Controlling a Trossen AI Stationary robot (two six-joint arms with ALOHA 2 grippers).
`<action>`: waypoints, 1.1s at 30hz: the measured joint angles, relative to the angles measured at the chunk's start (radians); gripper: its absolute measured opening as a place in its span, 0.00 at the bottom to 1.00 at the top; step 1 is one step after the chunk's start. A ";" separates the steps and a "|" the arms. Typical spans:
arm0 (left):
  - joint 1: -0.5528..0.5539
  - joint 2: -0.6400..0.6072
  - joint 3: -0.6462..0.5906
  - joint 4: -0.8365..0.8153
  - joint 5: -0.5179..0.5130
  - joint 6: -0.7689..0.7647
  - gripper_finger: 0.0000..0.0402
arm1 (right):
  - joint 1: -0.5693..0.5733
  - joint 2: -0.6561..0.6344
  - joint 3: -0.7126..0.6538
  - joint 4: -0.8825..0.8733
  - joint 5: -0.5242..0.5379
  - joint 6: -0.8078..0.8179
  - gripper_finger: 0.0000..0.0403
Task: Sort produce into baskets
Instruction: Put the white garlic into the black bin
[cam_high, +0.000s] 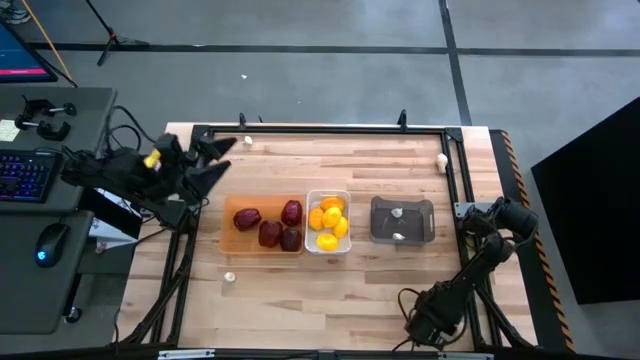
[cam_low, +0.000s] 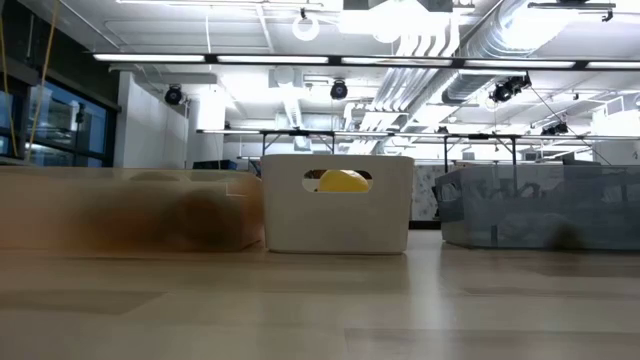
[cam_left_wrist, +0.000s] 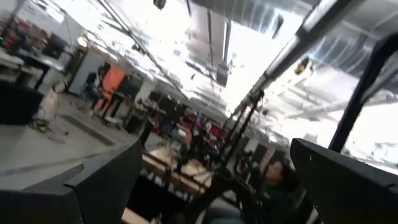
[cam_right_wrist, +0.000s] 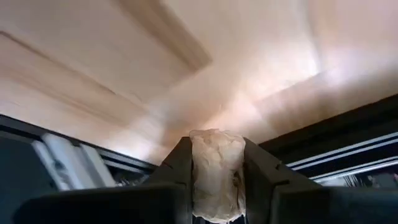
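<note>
My right gripper (cam_right_wrist: 216, 149) is shut on a white garlic bulb (cam_right_wrist: 214, 177). In the high view it is near the table's near edge at the right (cam_high: 418, 326), and the arm hides the bulb there. My left gripper (cam_high: 217, 165) is open and empty, raised over the table's far left; its fingers (cam_left_wrist: 93, 186) stand wide apart. The orange tray (cam_high: 232, 240) holds several dark red pieces (cam_high: 270, 232). The white bin (cam_high: 328, 249) holds several lemons (cam_high: 330, 218). The dark grey bin (cam_high: 380, 222) holds two garlic bulbs (cam_high: 397, 212). My right gripper pinches the garlic bulb by its two opposite sides (cam_right_wrist: 198, 168) between the two fingers. The bulb fills the gap and reaches past the fingertips. Whether it is clear of the table does not show.
Loose garlic bulbs lie at the far left (cam_high: 247, 141), the far right (cam_high: 442, 159) and near the front left (cam_high: 229, 277). A black frame (cam_high: 320, 130) borders the table. The low view shows the tray (cam_low: 130, 215), white bin (cam_low: 338, 215) and grey bin (cam_low: 540, 205) in a row.
</note>
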 joint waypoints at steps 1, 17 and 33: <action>0.000 -0.013 0.000 0.002 -0.004 0.008 0.99 | -0.008 -0.004 0.011 -0.023 0.022 -0.001 0.16; 0.000 -0.062 0.000 0.004 -0.005 0.024 0.99 | -0.197 -0.011 0.196 -0.399 0.359 -0.211 0.18; 0.000 -0.069 0.000 -0.116 0.010 -0.011 0.99 | -0.370 -0.417 0.158 -0.633 1.042 0.141 0.23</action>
